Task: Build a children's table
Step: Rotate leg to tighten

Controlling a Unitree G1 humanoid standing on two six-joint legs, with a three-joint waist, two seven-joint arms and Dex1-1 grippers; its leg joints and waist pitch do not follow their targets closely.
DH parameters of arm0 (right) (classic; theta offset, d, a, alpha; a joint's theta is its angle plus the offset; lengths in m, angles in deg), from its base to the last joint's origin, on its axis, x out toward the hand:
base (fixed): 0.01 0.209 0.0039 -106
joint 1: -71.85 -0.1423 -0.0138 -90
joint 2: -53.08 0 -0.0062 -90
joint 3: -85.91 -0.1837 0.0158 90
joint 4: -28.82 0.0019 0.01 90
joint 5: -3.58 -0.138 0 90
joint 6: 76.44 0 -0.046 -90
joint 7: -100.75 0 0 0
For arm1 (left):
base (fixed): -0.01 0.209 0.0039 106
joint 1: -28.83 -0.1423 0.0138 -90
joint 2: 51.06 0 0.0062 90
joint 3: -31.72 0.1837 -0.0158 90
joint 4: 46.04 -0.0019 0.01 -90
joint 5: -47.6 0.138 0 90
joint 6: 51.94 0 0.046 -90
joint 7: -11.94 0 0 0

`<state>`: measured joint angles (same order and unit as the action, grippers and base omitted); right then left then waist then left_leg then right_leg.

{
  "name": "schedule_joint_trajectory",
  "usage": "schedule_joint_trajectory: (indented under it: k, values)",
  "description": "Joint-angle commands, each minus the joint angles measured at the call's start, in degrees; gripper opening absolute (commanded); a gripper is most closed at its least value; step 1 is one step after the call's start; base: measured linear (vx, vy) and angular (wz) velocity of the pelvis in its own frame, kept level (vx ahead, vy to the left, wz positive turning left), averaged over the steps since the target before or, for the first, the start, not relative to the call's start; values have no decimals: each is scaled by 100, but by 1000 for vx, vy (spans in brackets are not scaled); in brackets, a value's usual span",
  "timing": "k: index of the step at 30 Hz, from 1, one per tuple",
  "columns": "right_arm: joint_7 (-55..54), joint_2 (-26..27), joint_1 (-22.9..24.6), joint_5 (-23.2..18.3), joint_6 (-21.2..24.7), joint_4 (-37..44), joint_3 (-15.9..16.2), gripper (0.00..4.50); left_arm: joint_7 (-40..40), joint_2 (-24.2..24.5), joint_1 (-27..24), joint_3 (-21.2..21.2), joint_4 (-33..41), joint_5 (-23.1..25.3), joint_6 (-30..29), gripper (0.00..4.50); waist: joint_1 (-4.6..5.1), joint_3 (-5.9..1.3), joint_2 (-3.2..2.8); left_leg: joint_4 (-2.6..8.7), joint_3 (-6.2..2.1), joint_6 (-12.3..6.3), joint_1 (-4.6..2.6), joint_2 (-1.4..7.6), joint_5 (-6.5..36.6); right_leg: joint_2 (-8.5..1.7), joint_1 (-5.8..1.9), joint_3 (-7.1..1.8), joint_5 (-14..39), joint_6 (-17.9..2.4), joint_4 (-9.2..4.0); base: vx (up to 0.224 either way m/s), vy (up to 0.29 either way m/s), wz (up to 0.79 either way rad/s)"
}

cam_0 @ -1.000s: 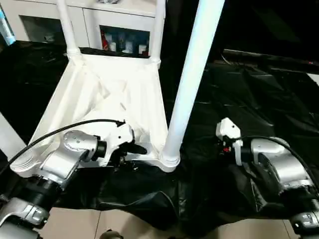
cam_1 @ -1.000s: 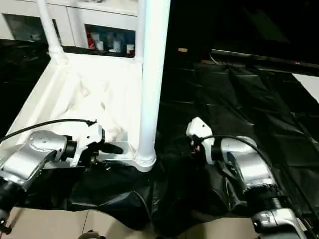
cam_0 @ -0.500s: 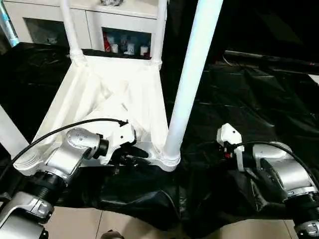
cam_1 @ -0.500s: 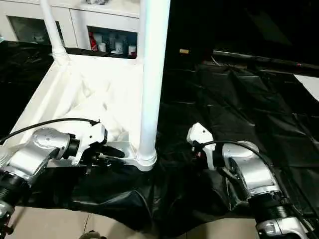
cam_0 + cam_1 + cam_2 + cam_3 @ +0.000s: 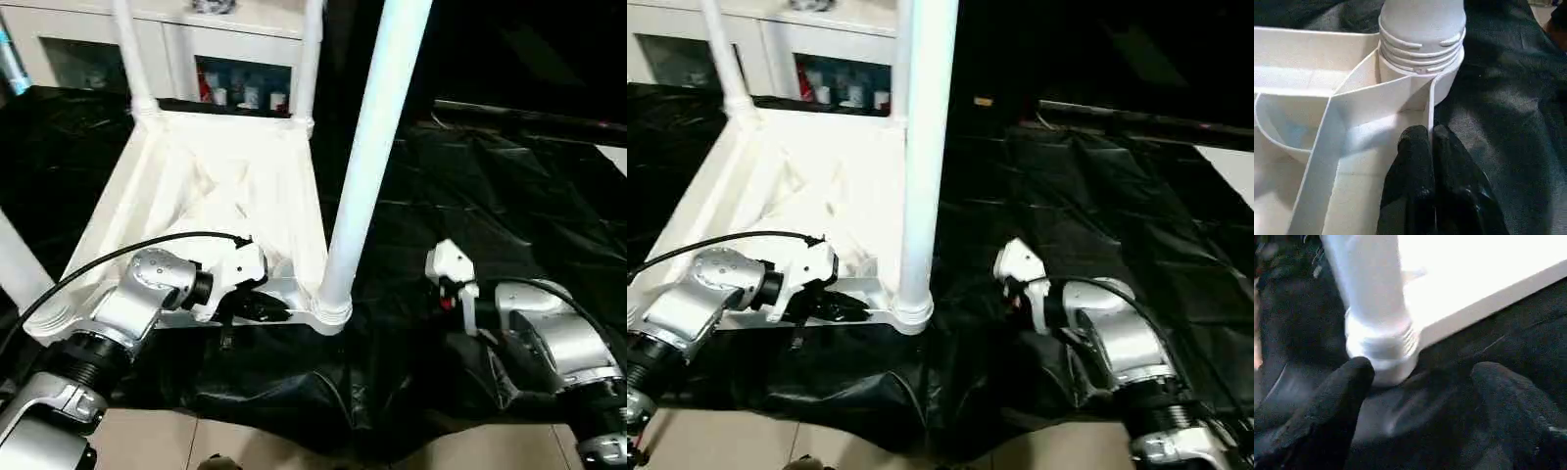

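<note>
Evidently the upturned children's table (image 5: pixel 225 186) lies on the black sheet (image 5: pixel 509 196) with its near leg (image 5: pixel 367 157) already socketed, so the step looks like steadying the top; next probably comes a firm brace. The left gripper (image 5: pixel 1430 142) is clenched on the thin rim wall beside that leg's socket; the right gripper (image 5: pixel 1420 382) stands wide apart just short of the leg's base, holding nothing.

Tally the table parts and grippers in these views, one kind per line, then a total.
Table top, upside down on the black sheet: 1
Table legs standing in the corner sockets: 4
Grippers: left gripper, right gripper: 2
Total: 7
</note>
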<state>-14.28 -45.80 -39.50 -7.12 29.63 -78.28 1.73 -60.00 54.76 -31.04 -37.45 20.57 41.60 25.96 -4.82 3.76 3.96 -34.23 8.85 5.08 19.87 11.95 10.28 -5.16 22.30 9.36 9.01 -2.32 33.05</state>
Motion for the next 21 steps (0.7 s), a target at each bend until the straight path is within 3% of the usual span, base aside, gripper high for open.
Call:
schedule_joint_trajectory:
  k: [1, 3, 12, 13, 17, 21]
  values:
    - [11, -32, -109, -167, 16, 10, -211, 422, 229, -96, -73, -64, 197, -71, -470, 0, -1, -372, -125, 461, -110, 59, -71, 219, 2260, -479, -269, -290, 3115, -194, -571, 0, 0, 0]
    - [152, -61, -50, -229, 63, 129, -169, 436, 542, -350, -75, -203, 415, -209, -683, 0, -25, -366, -128, 457, -76, 47, -102, 223, 2211, -479, -237, -340, 2894, -378, -541, 0, 0, 0]
    - [-322, 243, -62, 145, -434, 9, 191, 444, 1233, -813, -146, -79, 1144, 84, -1035, 0, -76, -490, -100, 402, 2, -140, 64, 198, 832, -447, -348, -481, 1133, -909, -231, 0, 0, 0]
    - [-400, 292, -97, 175, -492, -57, 186, 444, 1243, -804, -163, -54, 1189, 117, -1013, 0, -75, -475, -96, 393, 12, -172, 94, 174, 690, -424, -335, -487, 981, -939, -213, 0, 0, 0]
    - [-622, 445, -225, 234, -607, -272, 174, 444, 1190, -634, -246, 107, 1258, 348, -716, 0, -71, -461, -140, 403, 18, -198, 63, 187, 760, -410, -324, -485, 1150, -925, -235, 0, 0, 0]
    - [-773, 437, -314, 496, -831, -518, 370, 444, 1127, -534, -259, 111, 1265, 384, -709, 0, -52, -438, -154, 419, 26, -102, 24, 185, 1007, -403, -304, -490, 1343, -902, -257, 0, 0, 0]
